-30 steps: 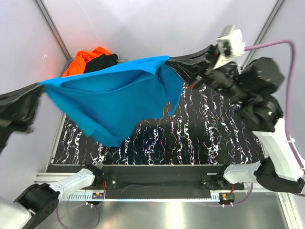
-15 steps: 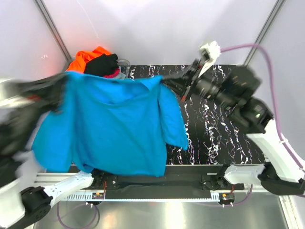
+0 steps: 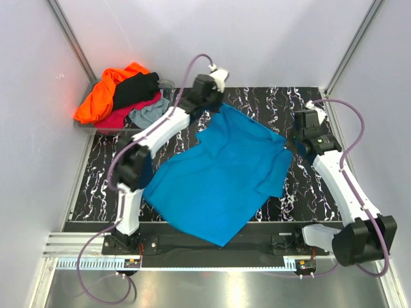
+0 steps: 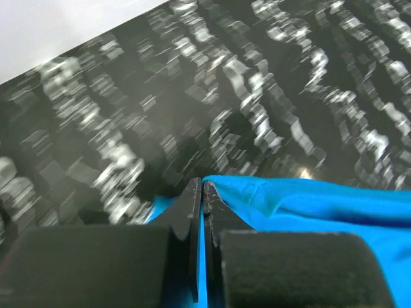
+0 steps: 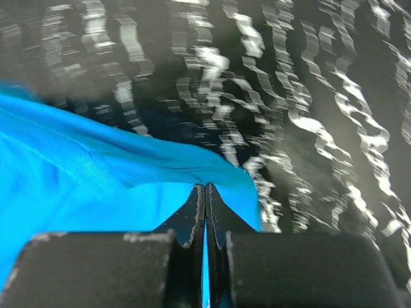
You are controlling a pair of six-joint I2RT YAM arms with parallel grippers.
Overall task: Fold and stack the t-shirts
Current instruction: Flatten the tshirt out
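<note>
Stretched out over the black marbled table, the turquoise t-shirt is held up by both grippers, with light wrinkles. Its nearest corner reaches the near table edge, between the two arm bases. At mid-depth on the right, the right gripper has its jaws closed tight on the shirt's right-hand edge, with a thin fold of blue cloth pinched between them. Farther back, the left gripper is likewise clamped on the shirt's far corner, well above the table surface. At the far left corner, a clear bin holds a loose heap: an orange shirt, a black shirt, a crimson-pink shirt and a grey shirt.
</note>
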